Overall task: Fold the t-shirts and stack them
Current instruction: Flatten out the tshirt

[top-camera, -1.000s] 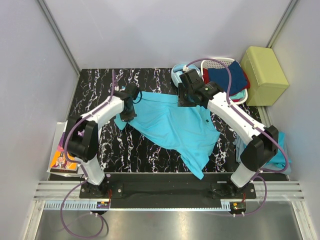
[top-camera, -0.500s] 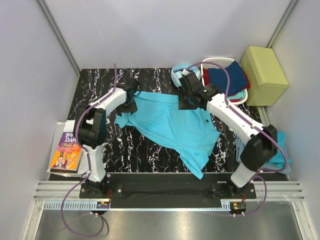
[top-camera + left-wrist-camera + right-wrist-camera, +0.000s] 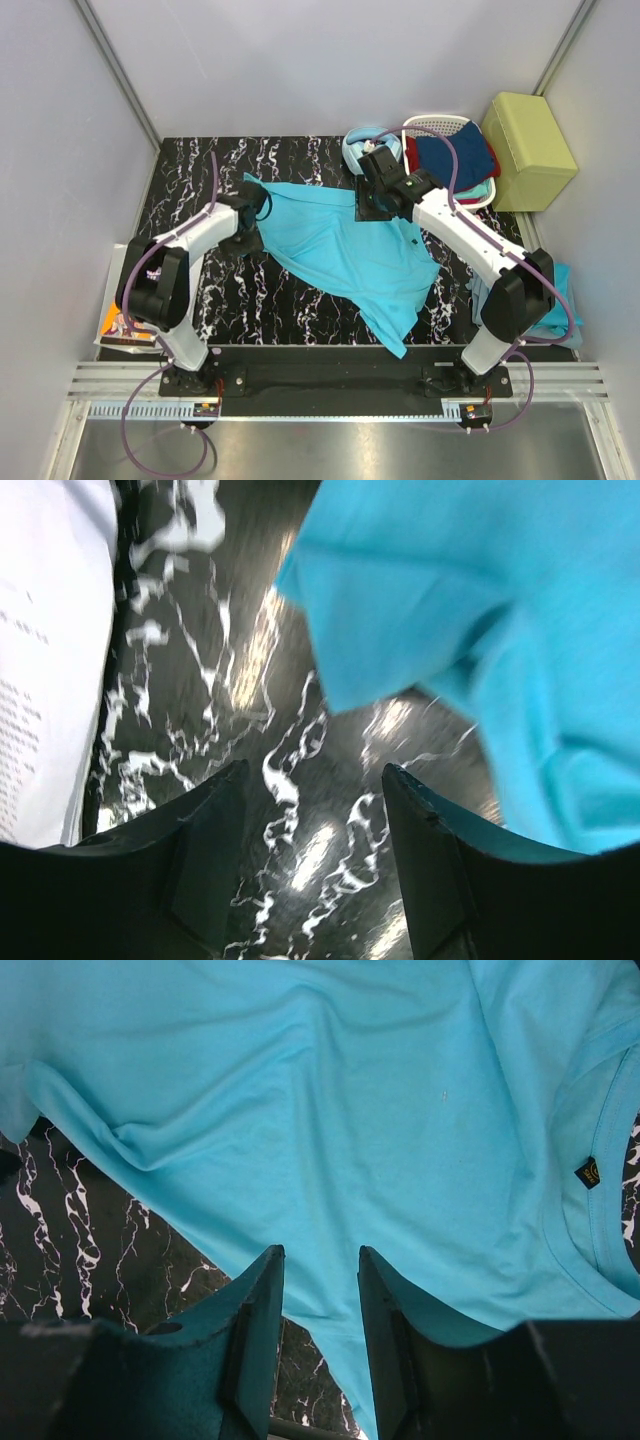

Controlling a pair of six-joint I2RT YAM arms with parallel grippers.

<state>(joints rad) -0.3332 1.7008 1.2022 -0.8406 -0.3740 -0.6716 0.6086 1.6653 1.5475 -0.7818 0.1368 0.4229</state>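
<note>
**Left gripper** (image 3: 315,780): jaws well apart, nothing between them. Only bare table (image 3: 290,810) shows in the gap in the left wrist view.

- The t-shirt (image 3: 480,610) lies ahead of the fingertips and toward the upper right of that view. Its nearest loose corner is just beyond the jaws and clear of them.
- In the top view the left gripper (image 3: 250,215) sits just beside the left edge of the t-shirt (image 3: 350,250), off the cloth.

**Right gripper** (image 3: 320,1260): jaws partly open, hanging over the t-shirt (image 3: 300,1090).

- Cloth fills the gap between the fingers. A pinch on it cannot be confirmed, and the gap looks too wide for thin cloth.
- The collar (image 3: 600,1220) lies at the right of that view.
- In the top view the right gripper (image 3: 375,205) is over the upper edge of the garment.

**Governing relation:** the t-shirt is spread but rumpled at frame centre of the table (image 3: 190,170). Its longest run goes diagonally from upper left to lower centre. Each arm stands at one end of the upper border, but the left gripper is nearer to the cloth. The left arm must advance toward the upper right to reach the edge, and the right arm need only descend.

**Judgement:** the work is at the flattening stage, and no fold has been made.
</note>
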